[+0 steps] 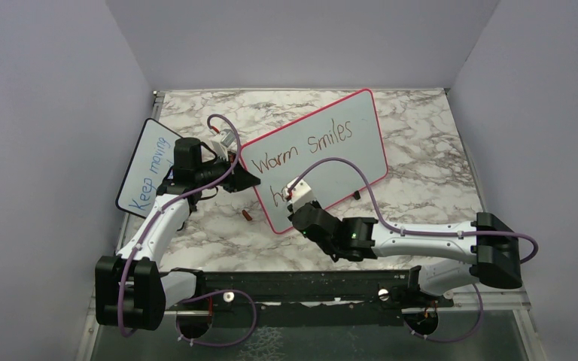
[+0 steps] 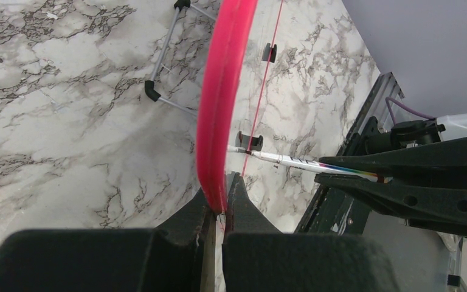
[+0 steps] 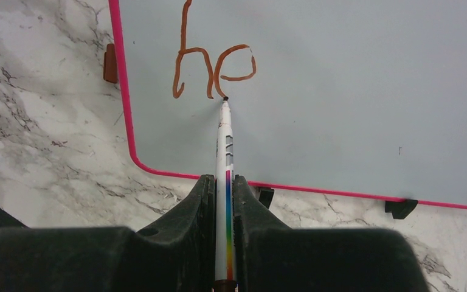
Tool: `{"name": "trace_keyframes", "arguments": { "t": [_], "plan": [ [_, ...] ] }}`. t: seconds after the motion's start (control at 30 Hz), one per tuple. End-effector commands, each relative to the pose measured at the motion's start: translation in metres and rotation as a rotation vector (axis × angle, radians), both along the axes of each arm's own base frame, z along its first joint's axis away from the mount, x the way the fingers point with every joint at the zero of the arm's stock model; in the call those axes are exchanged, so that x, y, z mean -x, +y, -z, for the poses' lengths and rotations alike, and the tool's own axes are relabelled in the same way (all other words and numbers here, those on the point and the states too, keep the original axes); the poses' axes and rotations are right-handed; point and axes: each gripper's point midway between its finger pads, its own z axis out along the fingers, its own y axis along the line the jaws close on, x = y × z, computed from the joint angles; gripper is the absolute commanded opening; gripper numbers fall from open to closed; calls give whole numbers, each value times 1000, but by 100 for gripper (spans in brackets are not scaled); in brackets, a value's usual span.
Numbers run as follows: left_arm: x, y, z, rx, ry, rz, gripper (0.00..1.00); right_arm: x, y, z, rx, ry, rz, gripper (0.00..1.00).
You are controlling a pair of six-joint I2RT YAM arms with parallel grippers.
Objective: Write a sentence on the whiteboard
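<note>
Whiteboard [image 1: 350, 139]: large rectangular board with rounded corners and a thin pink-red frame, standing on its long lower edge on the table, held by the left end effector.
Sentence [image 1: 308, 147]: red-brown handwriting; "Warm Smiles" on the upper line, "he" on the lower line, directly ahead of the right end effector.
Marker [image 3: 225, 158]: white barrel with a rainbow stripe, pointing straight out from the right fingers; its dark tip touches the board at the lower end of the "e".
Right end effector [image 3: 222, 182]: closed around the marker barrel, in front of the board's lower left corner.
Left end effector [image 2: 219, 198]: clamped on the pink-red frame at the board's left edge, one finger on each face.
Feet [image 3: 400, 207]: small black feet under the lower frame, resting on the table, below and to the right of the marker tip.
Table [image 1: 421, 135]: white marble-pattern top with grey veins.
Cap [image 1: 247, 215]: small red-brown piece lying on the table, just below the left end effector in the top view.
Small board [image 1: 147, 169]: smaller black-framed board with blue "Keep moving", to the left of the left end effector.
</note>
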Motion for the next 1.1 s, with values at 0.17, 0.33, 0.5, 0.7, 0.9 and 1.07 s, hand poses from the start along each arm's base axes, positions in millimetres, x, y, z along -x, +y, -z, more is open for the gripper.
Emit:
{"name": "trace_keyframes", "arguments": {
  "t": [0.17,0.33,0.5,0.7,0.9,1.07],
  "plan": [
    [-7,17,33,-107,46,-91,0,-8,-21,0,25,-33,83,0],
    [-6,17,34,-107,47,-90,0,-12,-21,-12,-18,-70,94,1],
    [-6,17,34,-108,45,-90,0,-11,-18,-28,-97,-95,65,0],
    [-6,17,34,-106,46,-89,0,-15,-23,-35,-126,-108,68,1],
    [-6,17,34,-106,48,-88,0,-20,-23,-31,-119,-96,70,0],
    [-5,17,34,-106,48,-87,0,-24,-24,-25,-105,-88,77,0]
  ]
}}
